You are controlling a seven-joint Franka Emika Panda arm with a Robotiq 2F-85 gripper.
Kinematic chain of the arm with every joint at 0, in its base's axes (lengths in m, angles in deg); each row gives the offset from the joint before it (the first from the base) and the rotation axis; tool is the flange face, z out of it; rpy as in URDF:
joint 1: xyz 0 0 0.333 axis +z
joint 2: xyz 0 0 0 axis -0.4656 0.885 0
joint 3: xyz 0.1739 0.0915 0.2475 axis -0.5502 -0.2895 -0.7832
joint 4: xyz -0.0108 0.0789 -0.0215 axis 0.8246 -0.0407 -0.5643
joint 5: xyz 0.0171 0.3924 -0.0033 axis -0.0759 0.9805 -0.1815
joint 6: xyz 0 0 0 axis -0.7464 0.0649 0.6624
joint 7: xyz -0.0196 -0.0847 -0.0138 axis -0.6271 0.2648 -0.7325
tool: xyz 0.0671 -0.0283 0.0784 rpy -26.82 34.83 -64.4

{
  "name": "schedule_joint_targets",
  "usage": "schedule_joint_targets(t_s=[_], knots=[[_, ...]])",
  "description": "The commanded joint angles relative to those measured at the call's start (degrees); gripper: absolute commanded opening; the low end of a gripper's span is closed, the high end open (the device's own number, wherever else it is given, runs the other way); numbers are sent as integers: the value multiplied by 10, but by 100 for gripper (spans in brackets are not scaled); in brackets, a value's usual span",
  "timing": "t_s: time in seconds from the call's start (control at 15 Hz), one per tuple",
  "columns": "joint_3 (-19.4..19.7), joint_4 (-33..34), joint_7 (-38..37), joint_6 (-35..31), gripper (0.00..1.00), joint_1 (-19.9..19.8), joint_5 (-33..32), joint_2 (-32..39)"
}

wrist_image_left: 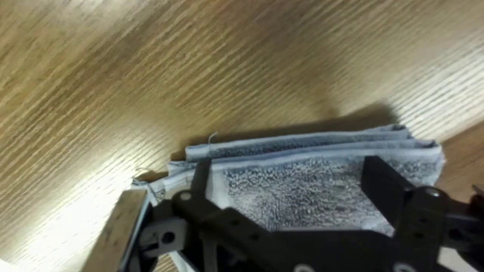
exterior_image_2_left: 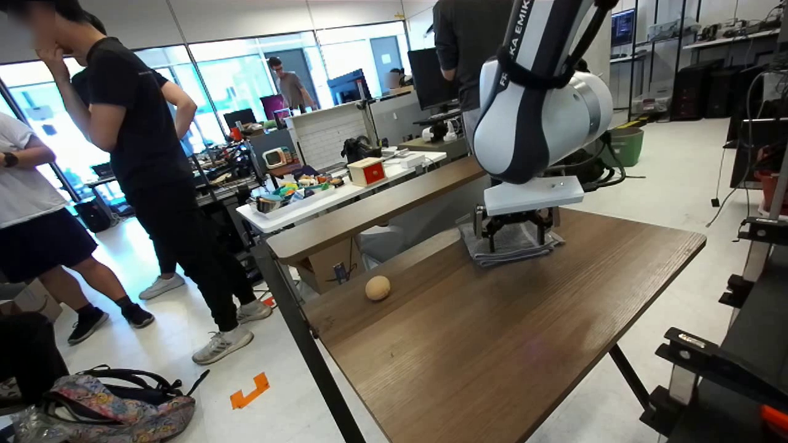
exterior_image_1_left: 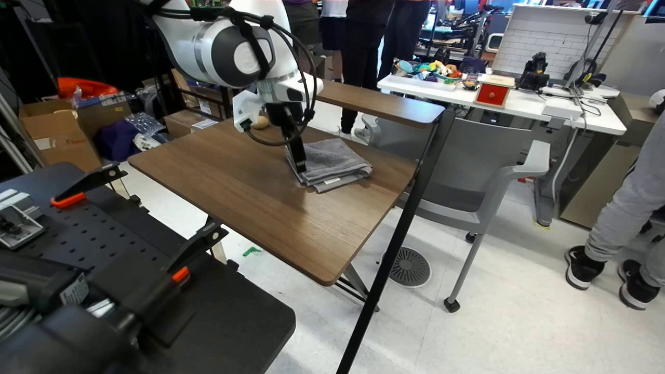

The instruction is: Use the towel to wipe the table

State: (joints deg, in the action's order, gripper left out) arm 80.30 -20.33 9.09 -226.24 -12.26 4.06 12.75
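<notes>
The grey folded towel (exterior_image_1_left: 337, 158) lies on the brown wood-grain table (exterior_image_1_left: 244, 171) in both exterior views, near the side with the raised shelf. It also shows in an exterior view (exterior_image_2_left: 511, 249) and fills the lower middle of the wrist view (wrist_image_left: 298, 189). My gripper (exterior_image_1_left: 300, 167) is open and points down over the towel's edge. In the wrist view its two fingers (wrist_image_left: 288, 161) stand wide apart with flat towel between them. The tips are at or just above the cloth; whether they touch it I cannot tell. The gripper's body hides part of the towel.
A round tan ball (exterior_image_2_left: 377, 288) sits on the table by the raised narrow wooden shelf (exterior_image_2_left: 369, 212). A black post (exterior_image_1_left: 395, 244) carries the shelf. A grey chair (exterior_image_1_left: 467, 161) stands behind. A black workbench (exterior_image_1_left: 223, 317) with orange-tipped clamps is beside the table.
</notes>
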Motion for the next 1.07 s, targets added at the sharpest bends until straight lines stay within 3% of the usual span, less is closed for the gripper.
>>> schedule_joint_targets(t_s=[0.0,0.13,0.2,0.27,0.67,0.73,1.0], knots=[[102,-52,-149,-1,100,111,-18,-30],[159,-66,-236,8,100,172,-31,-28],[99,-34,-184,1,100,106,-40,-16],[109,-39,-201,1,100,120,-47,-18],[97,-37,-198,1,100,101,-50,-15],[63,-36,-126,11,100,68,-71,-31],[43,-53,-15,-2,100,30,-122,-53]])
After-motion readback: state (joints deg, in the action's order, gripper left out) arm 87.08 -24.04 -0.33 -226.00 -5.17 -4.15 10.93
